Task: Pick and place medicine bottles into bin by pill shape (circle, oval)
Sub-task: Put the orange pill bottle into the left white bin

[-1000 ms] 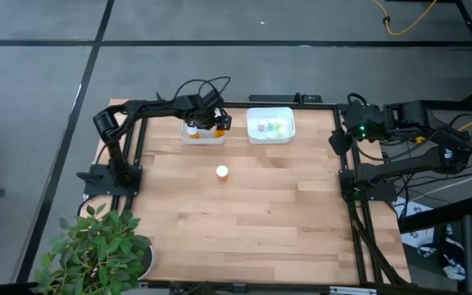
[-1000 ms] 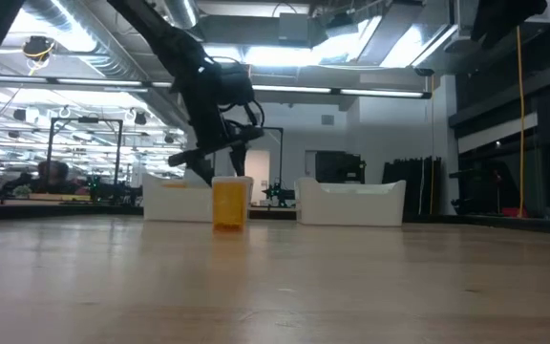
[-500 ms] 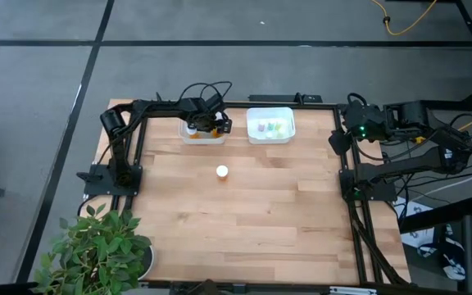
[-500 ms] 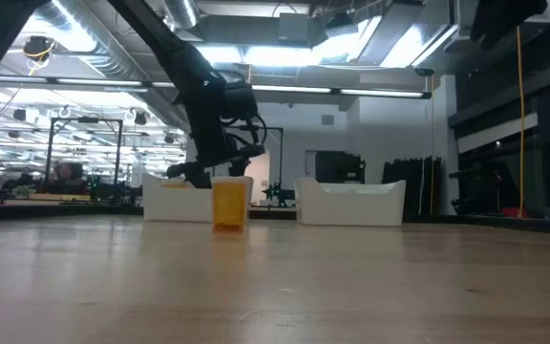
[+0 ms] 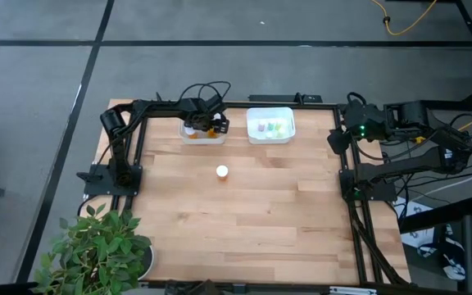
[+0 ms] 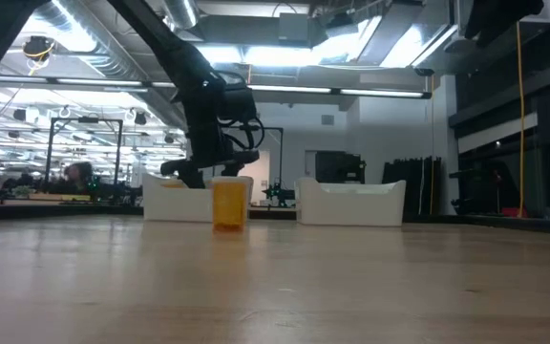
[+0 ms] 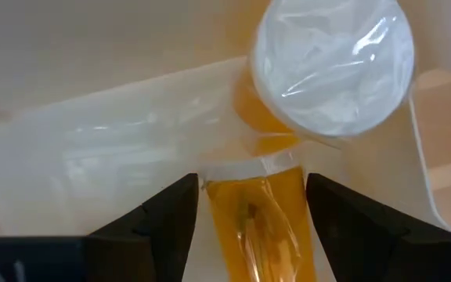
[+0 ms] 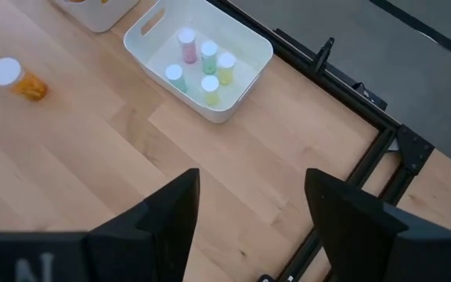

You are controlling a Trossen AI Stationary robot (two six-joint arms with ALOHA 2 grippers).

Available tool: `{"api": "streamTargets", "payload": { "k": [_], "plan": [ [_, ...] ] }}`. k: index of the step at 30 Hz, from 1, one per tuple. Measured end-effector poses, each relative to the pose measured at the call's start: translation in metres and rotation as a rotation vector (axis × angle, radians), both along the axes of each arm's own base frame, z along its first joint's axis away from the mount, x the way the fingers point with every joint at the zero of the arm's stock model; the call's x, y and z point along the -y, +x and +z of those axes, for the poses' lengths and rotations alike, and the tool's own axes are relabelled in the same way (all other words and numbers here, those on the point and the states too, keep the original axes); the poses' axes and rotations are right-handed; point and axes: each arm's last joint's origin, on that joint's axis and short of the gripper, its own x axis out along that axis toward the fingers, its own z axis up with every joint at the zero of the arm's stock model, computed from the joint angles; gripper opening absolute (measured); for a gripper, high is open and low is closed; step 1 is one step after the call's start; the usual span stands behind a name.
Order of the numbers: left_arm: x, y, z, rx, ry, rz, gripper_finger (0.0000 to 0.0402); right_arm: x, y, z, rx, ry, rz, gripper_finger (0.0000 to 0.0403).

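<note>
Sorting nearly finished, judging by how things lie. Going left to right across the pale wooden plank counter [image 5: 244, 205]: first, against the far edge toward the left corner, the white rectangular plastic bin [image 5: 201, 131] with orange-bodied, white-capped bottles [image 5: 192, 129] inside it. Over and partly down in that bin, the left gripper [image 5: 212, 126], reached in from the left edge with the dark arm stretched along the far edge, wrist tipped steeply downward. From its wrist camera: jaws spread, an orange translucent cylindrical bottle [image 7: 263, 215] lying between them, a second orange bottle with a round white cap [image 7: 333, 64] just beyond, both against the white bin floor [image 7: 92, 157]. Cannot tell whether the jaws press the near bottle or stand just clear of it; looks like a release in hand, as a judgement only.

Next, out on open wood nearer the middle, well apart from both bins: a single orange bottle with a white cap [image 5: 221, 171], upright, untouched, likely the last one left to place. Low view: same bottle [image 6: 229, 203] in front of the left bin.

Then the second white rectangular bin [image 5: 270, 124], also at the far edge, holding small pale green, yellow and pink bottles [image 8: 203, 68].

Last, at the right edge near the far corner, the right gripper [image 8: 245, 227], folded back and waiting, jaws apart, nothing between them.
</note>
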Motion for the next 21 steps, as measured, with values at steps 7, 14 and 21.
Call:
{"api": "streamTargets", "payload": {
  "k": [7,14,21],
  "plan": [
    [-0.001,0.000,0.000,-0.023,0.025,-0.019,0.0198,0.000,0.000,0.000,0.000,0.000,-0.001,0.0233],
    [0.000,-0.001,0.003,-0.019,0.028,-0.043,0.0166,0.000,0.000,0.000,0.000,0.000,-0.001,0.0233],
    [0.011,-0.002,0.032,-0.001,0.146,-0.066,0.0166,0.000,0.000,0.000,0.000,0.000,-0.001,0.0233]
  ]
}}
